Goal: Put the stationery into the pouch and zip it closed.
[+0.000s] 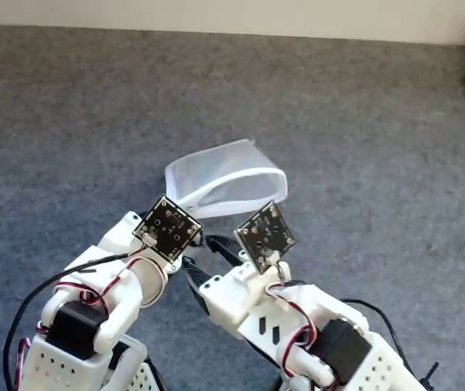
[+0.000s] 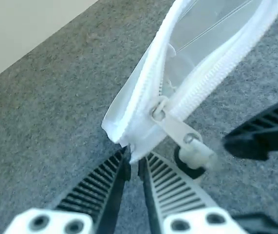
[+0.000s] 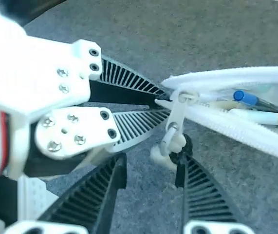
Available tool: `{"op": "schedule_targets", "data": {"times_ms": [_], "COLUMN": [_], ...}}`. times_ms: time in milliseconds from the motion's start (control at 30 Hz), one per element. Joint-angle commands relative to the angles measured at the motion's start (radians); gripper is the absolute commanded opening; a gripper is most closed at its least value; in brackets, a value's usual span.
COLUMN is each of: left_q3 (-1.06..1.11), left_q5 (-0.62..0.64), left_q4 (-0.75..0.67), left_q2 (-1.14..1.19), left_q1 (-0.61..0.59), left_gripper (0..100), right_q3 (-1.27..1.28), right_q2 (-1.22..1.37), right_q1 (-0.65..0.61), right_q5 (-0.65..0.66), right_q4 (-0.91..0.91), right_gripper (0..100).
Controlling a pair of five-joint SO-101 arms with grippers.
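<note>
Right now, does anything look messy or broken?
Nothing looks broken or spilled. The pouch lies on the carpet with its mouth gaping open, pens inside, and the zipper tab at one end.

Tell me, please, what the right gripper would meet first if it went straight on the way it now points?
The right gripper would most likely meet the zipper pull, just ahead of its open fingers, at the pouch corner that the left gripper pinches; depth is hard to judge.
</note>
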Motion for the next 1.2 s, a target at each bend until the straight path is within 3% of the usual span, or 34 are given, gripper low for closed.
{"op": "schedule_targets", "data": {"times_ms": [0, 133, 333, 600, 767, 967, 1167], "left_q3": [0.002, 0.002, 0.002, 0.002, 0.002, 0.002, 0.002], "left_q5": [0.015, 0.015, 0.015, 0.015, 0.015, 0.015, 0.015], "left_q4": [-0.021, -0.021, -0.021, -0.021, -0.021, -0.021, -0.021], "left_q2": [-0.008, -0.01, -0.012, -0.012, -0.012, -0.01, -0.008], "left_q1": [-0.004, -0.004, -0.004, -0.004, -0.004, -0.004, -0.004], "left_gripper": [1, 1, 1, 1, 1, 1, 1], "right_q3": [0.05, 0.119, 0.122, 0.131, 0.124, 0.122, -0.019], "right_q2": [0.027, 0.027, 0.027, 0.027, 0.024, 0.021, 0.019], "right_q1": [-0.007, -0.001, 0.091, 0.099, 0.101, 0.208, 0.285], "right_q5": [0.012, 0.014, 0.014, 0.012, 0.014, 0.014, 0.014], "right_q4": [-0.134, -0.236, -0.245, -0.323, -0.329, -0.318, -0.122], "right_gripper": [15.6, 15.6, 15.6, 15.1, 3.8, 0.5, 0.5]}}
